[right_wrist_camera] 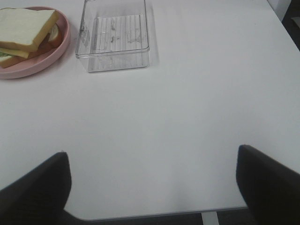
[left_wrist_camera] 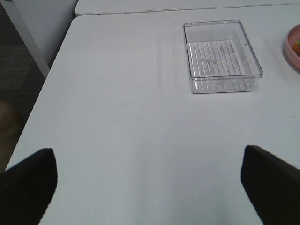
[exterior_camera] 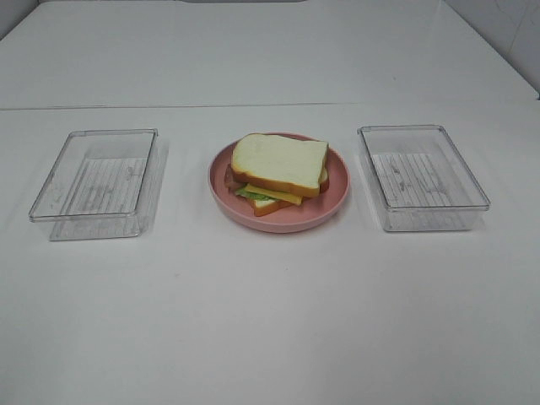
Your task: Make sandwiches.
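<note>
White tabletop [exterior_camera: 270, 321] is filling nearly every view, with a seam running across the upper part of the high frame. You are looking at a finished-looking sandwich [exterior_camera: 279, 171] sitting on a pink plate [exterior_camera: 337, 196] at the centre of that frame — top bread slice slightly skewed, cheese and lettuce peeking out at its lower left edge. Clear trays are flanking it: the left tray [exterior_camera: 94, 184] and the right tray [exterior_camera: 422, 177], both showing nothing inside.

Your left gripper [left_wrist_camera: 150, 187] is hanging with its jaws spread wide over bare table at the bottom of its wrist view, holding nothing; the right gripper [right_wrist_camera: 152, 183] is doing the same, near the table's edge. Neither arm is showing in the high view.

Judging from this, the stack is looking complete, so the main risk is a needless touch — any nudge against that skewed top slice could be sliding the layers apart or tipping them off the plate. Sweeping an arm inward low could also be clipping a light tray and shoving it into the plate.
</note>
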`<control>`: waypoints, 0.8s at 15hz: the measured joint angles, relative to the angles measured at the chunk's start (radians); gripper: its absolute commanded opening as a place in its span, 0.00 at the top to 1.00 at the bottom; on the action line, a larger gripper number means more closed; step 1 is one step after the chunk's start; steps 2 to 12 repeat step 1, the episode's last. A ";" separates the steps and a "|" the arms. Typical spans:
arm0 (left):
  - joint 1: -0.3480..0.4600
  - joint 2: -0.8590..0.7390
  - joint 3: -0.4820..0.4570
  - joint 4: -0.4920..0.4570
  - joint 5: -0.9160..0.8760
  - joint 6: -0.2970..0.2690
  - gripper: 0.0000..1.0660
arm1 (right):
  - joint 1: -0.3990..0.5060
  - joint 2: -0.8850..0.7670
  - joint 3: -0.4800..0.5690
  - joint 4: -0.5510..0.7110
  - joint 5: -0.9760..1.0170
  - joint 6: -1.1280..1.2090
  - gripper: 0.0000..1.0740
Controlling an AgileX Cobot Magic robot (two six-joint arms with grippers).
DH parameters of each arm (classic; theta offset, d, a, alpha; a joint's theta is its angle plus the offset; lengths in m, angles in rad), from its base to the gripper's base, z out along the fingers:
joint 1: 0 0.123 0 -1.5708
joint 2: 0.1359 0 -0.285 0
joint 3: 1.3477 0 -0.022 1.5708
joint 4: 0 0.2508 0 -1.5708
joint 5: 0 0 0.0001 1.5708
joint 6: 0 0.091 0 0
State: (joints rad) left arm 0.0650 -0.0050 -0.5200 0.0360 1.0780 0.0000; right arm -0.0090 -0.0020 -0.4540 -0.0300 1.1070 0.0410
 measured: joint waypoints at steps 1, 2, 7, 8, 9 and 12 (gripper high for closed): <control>0.000 0.000 0.000 0.000 0.000 0.000 0.06 | 0.000 0.000 0.000 0.000 0.000 0.000 0.15; 0.000 0.000 0.000 0.000 0.000 0.000 0.06 | 0.000 0.000 0.000 0.000 0.000 0.000 0.15; 0.000 0.000 0.000 0.000 0.000 0.000 0.06 | 0.000 0.000 0.000 0.000 0.000 0.000 0.15; 0.000 0.000 0.000 0.000 0.000 0.000 0.06 | 0.000 0.000 0.000 0.000 0.000 0.000 0.15; 0.000 0.000 0.000 0.000 0.000 0.000 0.06 | 0.000 0.000 0.000 0.000 0.000 0.000 0.15; 0.000 0.000 0.000 0.000 0.000 0.000 0.06 | 0.000 0.000 0.000 0.000 0.000 0.000 0.15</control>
